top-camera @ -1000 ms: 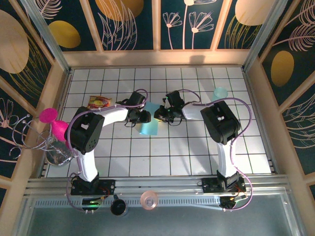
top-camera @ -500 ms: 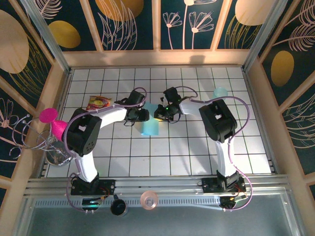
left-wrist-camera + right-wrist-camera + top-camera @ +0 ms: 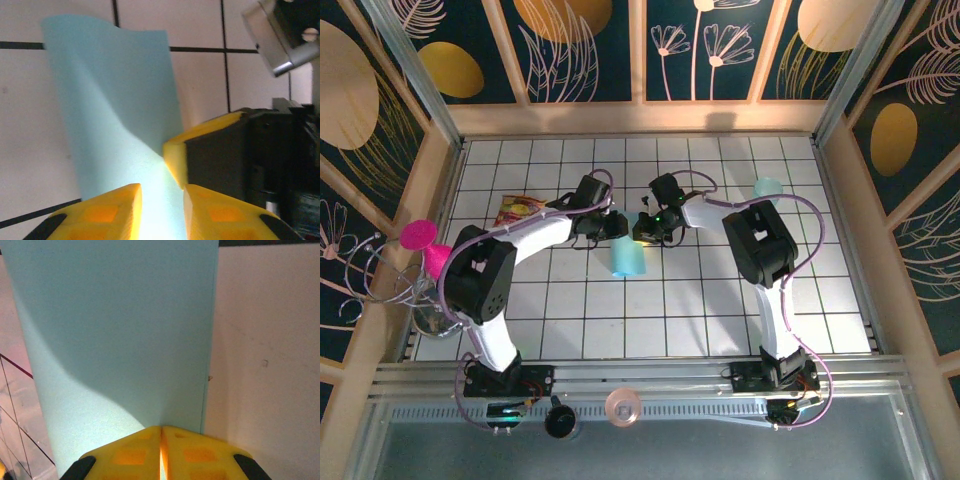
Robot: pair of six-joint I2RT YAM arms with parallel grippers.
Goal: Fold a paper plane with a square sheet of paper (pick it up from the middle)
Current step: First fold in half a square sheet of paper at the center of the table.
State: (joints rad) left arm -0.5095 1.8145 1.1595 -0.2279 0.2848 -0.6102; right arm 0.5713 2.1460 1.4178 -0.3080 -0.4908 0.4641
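The right pincer [image 3: 160, 430] is pressing down on the square sheet of paper [image 3: 625, 258] with its fingers pressed together, the left pincer [image 3: 161, 194] is standing slightly spread above the same sheet, and a pale-teal cup [image 3: 767, 188] is sitting well apart, contents indiscernible.

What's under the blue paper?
White table tiles with dark lines show around the light-blue sheet of paper. The spot right beneath it is covered, so I can't tell what's there.

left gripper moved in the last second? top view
Yes: the left gripper has shifted slightly toward the far wall, judged against the snack packet.
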